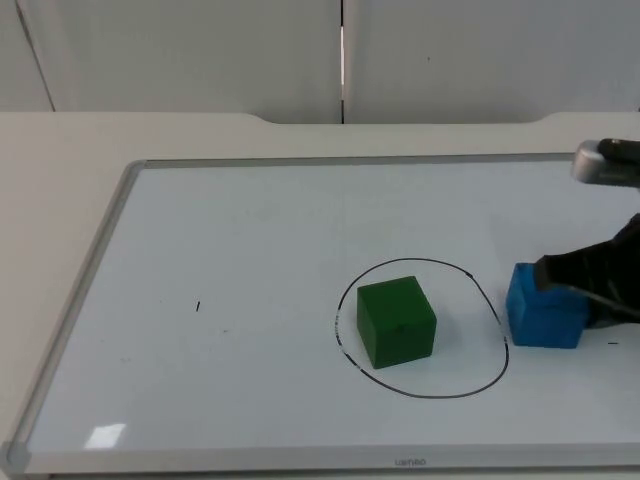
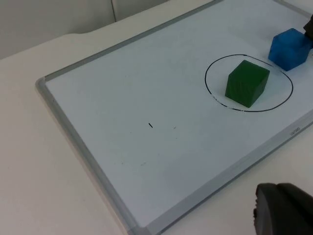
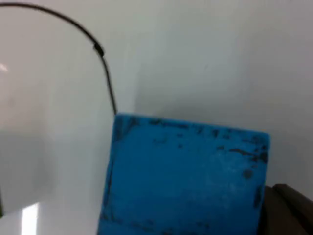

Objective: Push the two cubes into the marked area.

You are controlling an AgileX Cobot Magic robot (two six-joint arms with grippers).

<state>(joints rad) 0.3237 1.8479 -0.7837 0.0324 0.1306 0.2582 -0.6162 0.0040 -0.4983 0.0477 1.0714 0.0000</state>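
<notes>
A green cube (image 1: 396, 322) (image 2: 247, 83) sits inside the black hand-drawn circle (image 1: 440, 396) (image 2: 254, 110) on the whiteboard (image 1: 250, 250). A blue cube (image 1: 543, 318) (image 2: 288, 49) (image 3: 186, 181) rests just outside the circle's right side, with its left edge at the line. My right gripper (image 1: 572, 275) comes in from the right and presses against the blue cube's upper right corner. One of its fingertips (image 3: 286, 210) lies against the cube's side. A black fingertip (image 2: 283, 210) of my left gripper hangs off the board's near edge, where that arm waits.
The whiteboard has a grey frame (image 1: 75, 300) and lies on a cream table. A small black mark (image 1: 198, 306) is on the board's left half. The grey partition wall (image 1: 200, 50) stands behind the table.
</notes>
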